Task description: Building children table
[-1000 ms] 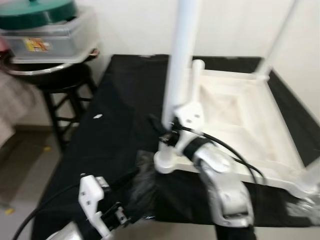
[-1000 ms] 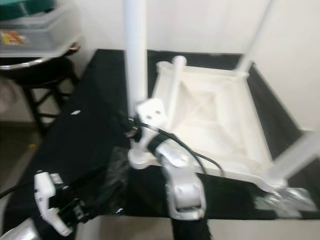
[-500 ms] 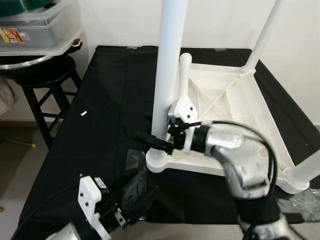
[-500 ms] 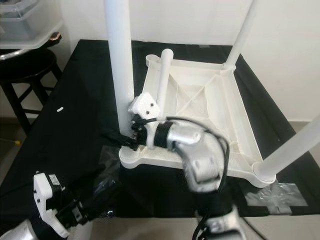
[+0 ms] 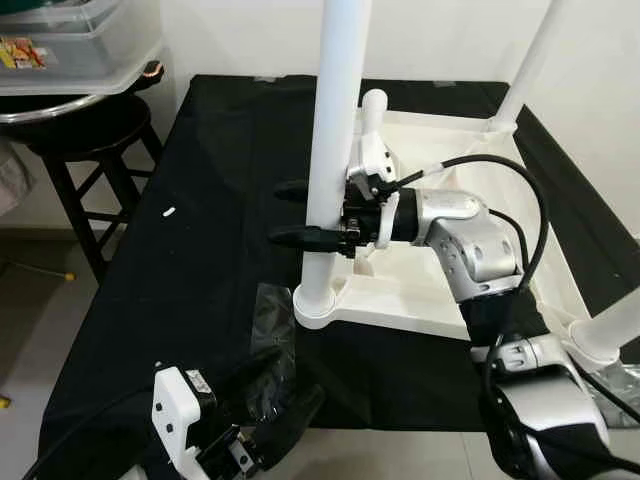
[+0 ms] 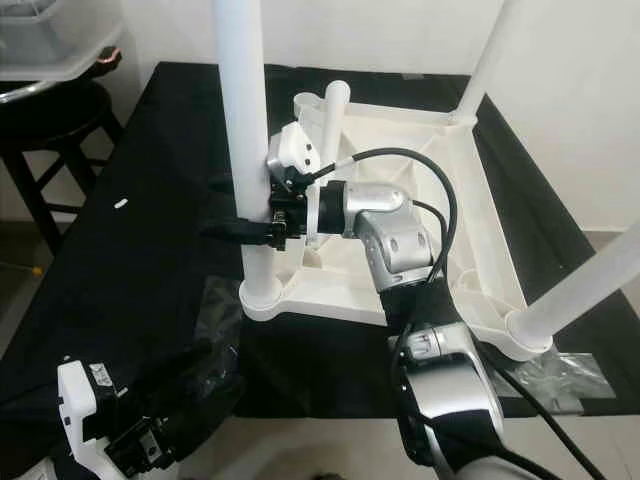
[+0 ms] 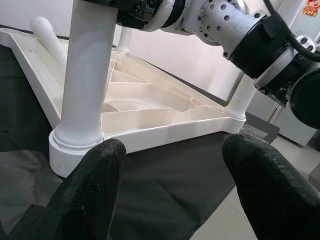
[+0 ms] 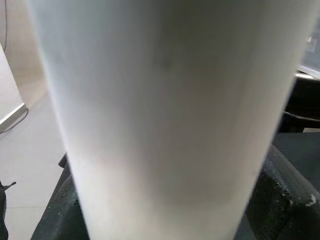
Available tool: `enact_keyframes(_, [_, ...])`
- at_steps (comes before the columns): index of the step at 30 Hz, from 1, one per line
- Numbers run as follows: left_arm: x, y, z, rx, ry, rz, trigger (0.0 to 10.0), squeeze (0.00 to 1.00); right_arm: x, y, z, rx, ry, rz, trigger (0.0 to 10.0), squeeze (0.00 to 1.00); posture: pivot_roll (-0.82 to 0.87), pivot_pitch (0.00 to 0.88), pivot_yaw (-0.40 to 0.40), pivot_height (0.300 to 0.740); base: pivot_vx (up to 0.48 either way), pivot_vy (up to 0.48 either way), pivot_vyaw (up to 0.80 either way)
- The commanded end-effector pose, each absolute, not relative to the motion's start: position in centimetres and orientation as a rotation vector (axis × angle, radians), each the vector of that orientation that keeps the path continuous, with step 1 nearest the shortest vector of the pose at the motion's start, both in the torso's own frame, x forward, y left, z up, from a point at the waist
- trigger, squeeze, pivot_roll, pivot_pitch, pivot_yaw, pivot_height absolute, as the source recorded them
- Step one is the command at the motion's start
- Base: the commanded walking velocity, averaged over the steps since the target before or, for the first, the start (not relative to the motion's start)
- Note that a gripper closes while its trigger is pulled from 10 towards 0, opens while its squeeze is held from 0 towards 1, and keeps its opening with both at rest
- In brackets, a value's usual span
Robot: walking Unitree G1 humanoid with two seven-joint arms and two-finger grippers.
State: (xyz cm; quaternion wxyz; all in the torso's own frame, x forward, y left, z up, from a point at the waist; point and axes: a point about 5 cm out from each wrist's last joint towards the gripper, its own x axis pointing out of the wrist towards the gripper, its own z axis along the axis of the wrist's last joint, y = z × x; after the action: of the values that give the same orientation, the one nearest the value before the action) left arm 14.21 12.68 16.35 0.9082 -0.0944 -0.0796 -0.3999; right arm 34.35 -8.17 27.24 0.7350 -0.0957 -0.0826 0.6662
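Half a second ago the right gripper (image 5: pixel 300 213) sat low by the socket; it has since risen up the near-left table leg (image 5: pixel 334 120). Its two black fingers straddle that leg, closed around it, pointing toward 9 o'clock. The leg's long axis runs vertical, 12 to 6, seated in the corner socket of the upturned white tabletop (image 5: pixel 470 195) on the black cloth (image 5: pixel 210 200). A loose leg (image 5: pixel 371 130) lies inside the frame. Lower down at 7 o'clock, the left gripper (image 7: pixel 170 185) hovers spread wide, holding nothing, aimed at the socket; the right is plainly nearer.
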Motion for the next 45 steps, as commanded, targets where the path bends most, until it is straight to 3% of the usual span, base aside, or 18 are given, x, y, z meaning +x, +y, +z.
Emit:
enact_keyframes(1, [13.7, 12.7, 16.3, -0.190, -0.138, -0.833, 10.0, 0.00, 35.1, -8.8, 27.9, -0.236, -0.183, 1.507, 10.0, 0.00, 0.20, 0.231, -0.066, 0.740, 0.000, 0.000, 0.00])
enact_keyframes(6, [13.4, 12.8, 16.4, -0.192, -0.130, -0.831, 10.0, 0.00, 35.3, -9.4, 28.3, -0.251, -0.150, 1.597, 10.0, 0.00, 0.20, 0.238, -0.068, 0.740, 0.000, 0.000, 0.00])
enact_keyframes(7, [13.4, 12.8, 16.4, -0.192, -0.128, -0.829, 10.0, 0.00, 35.4, -9.6, 28.4, -0.256, -0.140, 1.633, 2.7, 0.00, 0.20, 0.238, -0.068, 0.740, 0.000, 0.000, 0.00])
enact_keyframes(9, [13.3, 12.8, 16.4, -0.192, -0.127, -0.829, 10.0, 0.00, 35.4, -9.7, 28.5, -0.259, -0.133, 1.656, 2.7, 0.00, 0.20, 0.238, -0.068, 0.740, 0.000, 0.000, 0.00])
enact_keyframes(10, [13.4, 12.8, 16.4, -0.192, -0.126, -0.828, 10.0, 0.00, 35.5, -9.8, 28.5, -0.253, -0.126, 1.677, 0.0, 0.00, 0.20, 0.238, -0.071, 0.740, 0.000, 0.000, 0.00])
enact_keyframes(18, [13.9, 12.8, 16.3, -0.187, -0.132, -0.827, 10.0, 0.00, 35.2, -10.0, 28.0, -0.218, -0.145, 1.702, 0.0, 0.00, 0.18, 0.214, -0.072, 0.740, 0.000, 0.000, 0.00])
enact_keyframes(23, [14.4, 12.7, 16.1, -0.188, -0.142, -0.827, 10.0, 0.00, 33.7, -10.6, 25.2, -0.203, -0.127, 1.538, 0.0, 0.00, 0.15, 0.194, -0.085, 0.740, 0.000, 0.000, 0.00])
enact_keyframes(24, [14.5, 12.7, 16.1, -0.189, -0.143, -0.827, 10.0, 0.00, 33.5, -9.9, 24.0, -0.154, -0.116, 1.340, 0.0, 0.00, 0.15, 0.189, -0.092, 0.740, 0.000, 0.000, 0.00])
enact_keyframes(25, [14.5, 12.7, 16.1, -0.189, -0.143, -0.827, 10.0, 0.00, 33.5, -9.9, 24.0, -0.154, -0.116, 1.340, 0.0, 0.00, 0.15, 0.189, -0.092, 0.740, 0.000, 0.000, 0.00])
enact_keyframes(26, [15.1, 13.0, 16.1, -0.177, -0.157, -0.819, 10.0, 0.00, 31.1, -9.2, 18.7, -0.074, 0.019, 0.582, 0.0, 0.00, 0.16, 0.186, -0.063, 0.740, 0.000, 0.000, 0.00])
enact_keyframes(29, [15.6, 13.2, 16.0, -0.163, -0.163, -0.818, 10.0, 0.00, 27.8, -8.2, 16.8, -0.052, 0.080, 0.511, 0.0, 0.00, 0.11, 0.150, -0.043, 0.740, 0.000, 0.000, 0.00])
enact_keyframes(34, [16.3, 13.2, 16.0, -0.153, -0.174, -0.822, 10.0, 0.00, 29.4, -6.7, 18.7, 0.005, 0.014, 0.605, 0.0, 0.00, 0.12, 0.129, -0.043, 0.740, 0.000, 0.000, 0.00])
enact_keyframes(35, [16.4, 13.2, 16.0, -0.150, -0.177, -0.827, 10.0, 0.00, 29.8, -6.6, 19.3, -0.008, 0.004, 0.618, 8.6, 0.00, 0.12, 0.127, -0.044, 0.740, 0.000, 0.000, 0.00])
enact_keyframes(37, [16.4, 13.1, 16.0, -0.147, -0.178, -0.830, 10.0, 0.00, 29.9, -6.6, 19.5, -0.019, 0.003, 0.629, 8.6, 0.00, 0.12, 0.127, -0.044, 0.740, 0.000, 0.000, 0.00])
enact_keyframes(38, [16.4, 13.2, 16.0, -0.147, -0.179, -0.831, 10.0, 0.00, 29.5, -6.1, 20.2, -0.017, -0.005, 0.660, 10.0, 0.00, 0.12, 0.127, -0.045, 0.740, 0.000, 0.000, 0.00])
enact_keyframes(39, [16.4, 13.2, 16.0, -0.146, -0.179, -0.831, 10.0, 0.00, 29.1, -5.6, 21.0, 0.012, -0.016, 0.750, 10.0, 1.00, 0.12, 0.126, -0.043, 0.740, 0.000, 0.000, 0.00])
enact_keyframes(44, [16.3, 13.2, 16.0, -0.149, -0.177, -0.834, 10.0, 0.00, 28.1, -5.6, 23.0, -0.016, -0.085, 1.037, 10.0, 1.00, 0.12, 0.139, -0.038, 0.740, 0.000, 0.000, 0.00])
enact_keyframes(45, [16.3, 13.2, 16.0, -0.151, -0.177, -0.834, 10.0, 0.00, 28.2, -6.1, 23.5, -0.033, -0.105, 1.103, 10.0, 0.17, 0.12, 0.143, -0.041, 0.740, 0.000, 0.000, 0.00])
